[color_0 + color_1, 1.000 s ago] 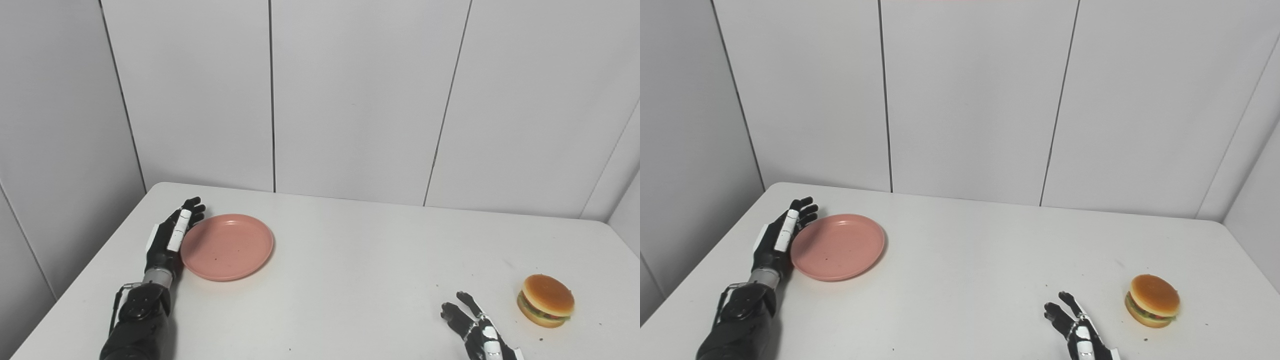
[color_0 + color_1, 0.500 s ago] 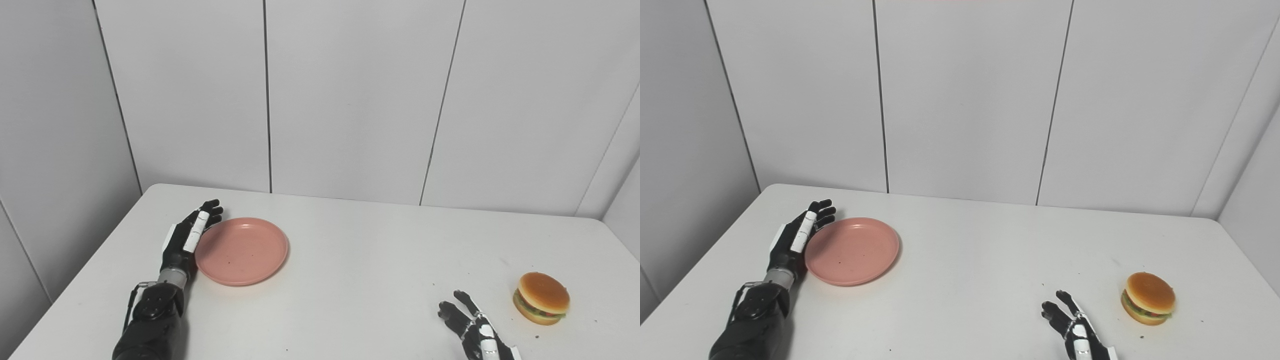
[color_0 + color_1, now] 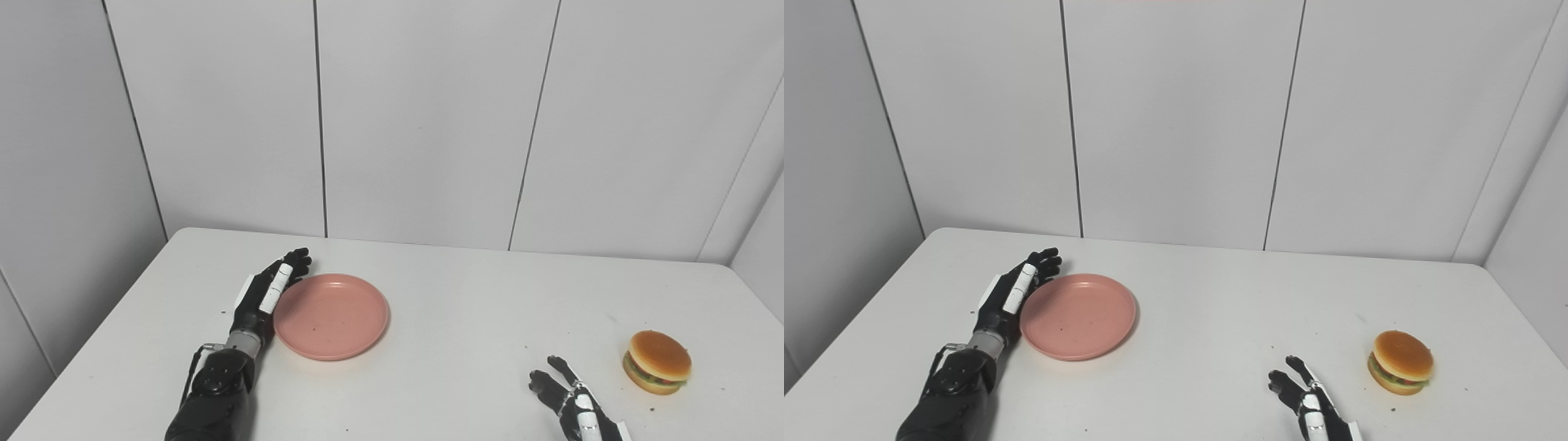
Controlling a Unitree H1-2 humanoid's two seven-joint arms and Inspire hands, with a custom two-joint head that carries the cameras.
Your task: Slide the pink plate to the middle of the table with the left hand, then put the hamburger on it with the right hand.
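One pink plate (image 3: 331,315) lies flat on the table (image 3: 441,306), its left rim touching the left hand (image 3: 264,295), whose straight fingers hold nothing. One hamburger (image 3: 657,362) sits just right of the right hand (image 3: 572,405), fingers spread, empty.

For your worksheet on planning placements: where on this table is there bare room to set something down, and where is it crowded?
Bare: the wide stretch between the pink plate and the hamburger, plus the far strip along the wall. Crowded: the left hand flat against the plate's left rim; the right hand near the hamburger.
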